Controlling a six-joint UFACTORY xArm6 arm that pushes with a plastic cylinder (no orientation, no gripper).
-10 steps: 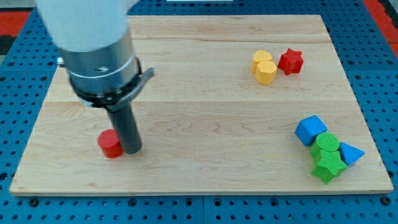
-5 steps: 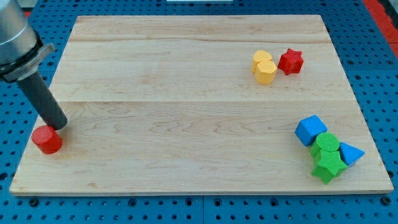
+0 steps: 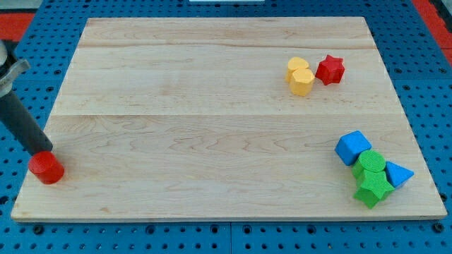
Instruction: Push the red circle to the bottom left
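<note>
The red circle [image 3: 46, 168] sits at the board's bottom left, right at the left edge. My tip [image 3: 42, 150] is at its upper side, touching or nearly touching it, with the dark rod rising to the view's upper left. The wooden board [image 3: 212, 127] fills most of the view.
Two yellow blocks [image 3: 300, 76] and a red star [image 3: 330, 69] lie together at the upper right. A blue cube [image 3: 352, 147], a green circle [image 3: 370, 165], a green star [image 3: 372, 189] and a blue triangle [image 3: 397, 174] cluster at the lower right.
The red circle has slid left along the board's bottom from near the middle-left to the left edge. My tip moved left with it, and the arm body has left the view.
</note>
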